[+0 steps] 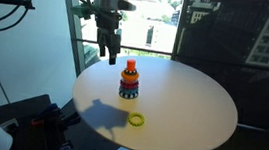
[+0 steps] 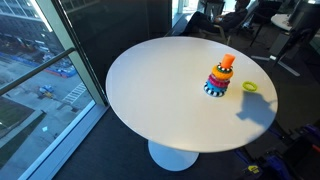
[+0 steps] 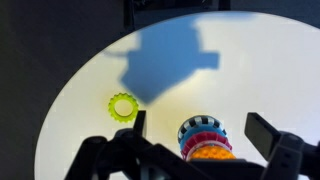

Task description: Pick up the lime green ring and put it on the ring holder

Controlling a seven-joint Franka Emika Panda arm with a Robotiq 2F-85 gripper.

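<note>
The lime green ring (image 1: 136, 118) lies flat on the round white table (image 1: 192, 106), near its front edge; it also shows in an exterior view (image 2: 249, 87) and in the wrist view (image 3: 123, 106). The ring holder (image 1: 129, 81), a stack of multicoloured rings with an orange-red top peg, stands near the table's middle (image 2: 219, 77) and sits low in the wrist view (image 3: 204, 139). My gripper (image 1: 108, 54) hangs open and empty high above the table, behind and beside the holder; its fingers (image 3: 201, 128) frame the holder in the wrist view.
Glass walls and a railing (image 1: 159, 32) stand behind the table. Chairs (image 2: 235, 20) stand beyond the table's far side. Dark equipment with cables (image 1: 39, 120) sits on the floor by the table's edge.
</note>
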